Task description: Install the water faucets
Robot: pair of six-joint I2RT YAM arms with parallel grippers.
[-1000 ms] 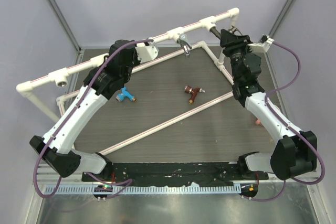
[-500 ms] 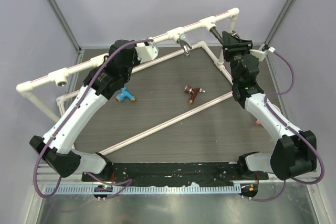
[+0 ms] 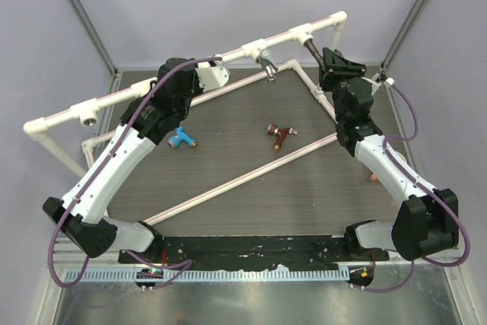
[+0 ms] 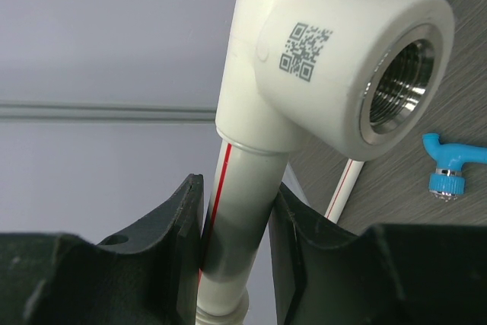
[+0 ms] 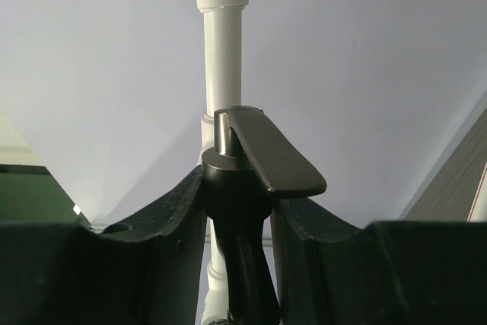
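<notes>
Your R gripper (image 5: 237,211) is clamped on the dark lever-handle faucet (image 5: 262,154), fingers tight on both sides of its body, lever pointing toward the cam. In the top view the faucet's far end sits at the far-right tee (image 3: 304,34) of the pipe frame; can't tell if it's threaded in.

Your L gripper (image 4: 236,226) is closed around the white pipe (image 4: 243,180), w/ a red stripe, just below a tee socket (image 4: 342,58) w/ QR label and bare metal thread, nothing in it.

Chrome faucet (image 3: 266,63) hangs from the mid tee on the far rail, between the two grippers. Red-brown faucet (image 3: 279,135) lies loose mid-table. Blue faucet (image 3: 181,139) lies loose left of it, near the L arm.

The table (image 3: 251,211) is dark wood-grain w/ thin white pipes crossing it diagonally, and a bright metal strip (image 3: 251,302) runs along the near edge. The walls (image 3: 190,5) are plain pale lilac-grey, w/ grey metal posts (image 3: 80,13) at the corners.
</notes>
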